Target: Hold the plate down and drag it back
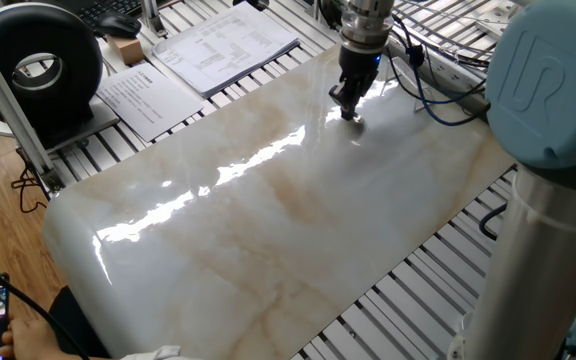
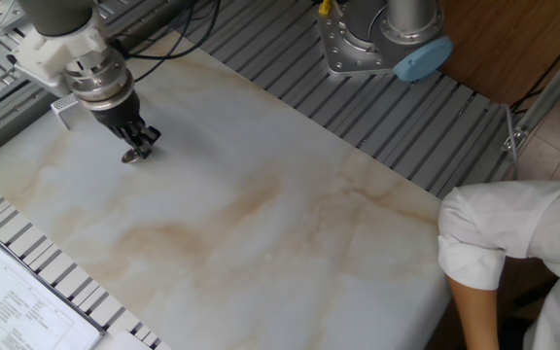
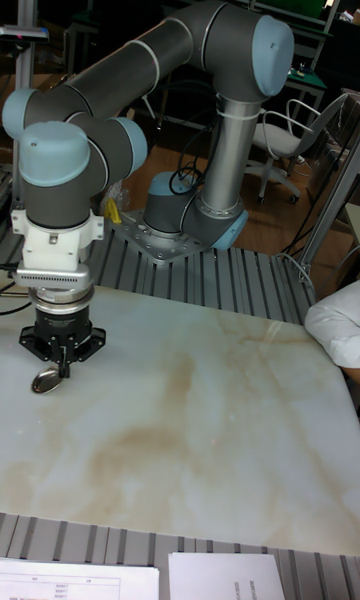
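Papers (image 2: 17, 297) lie at the near table edge in the other fixed view. Beyond them, the marble slab (image 2: 261, 214). Plate (image 3: 45, 380) is held over the slab near its far left corner, tilted, directly under the gripper (image 3: 60, 362). Fingertips pressed together on the plate's edge. Arm (image 3: 150, 55) arches back to its base (image 3: 185, 222) past the slab.

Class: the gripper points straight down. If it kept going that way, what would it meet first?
The gripper, apparently holding the plate at its fingertips already, would meet the marble slab directly beneath. Actual contact is hard to confirm.
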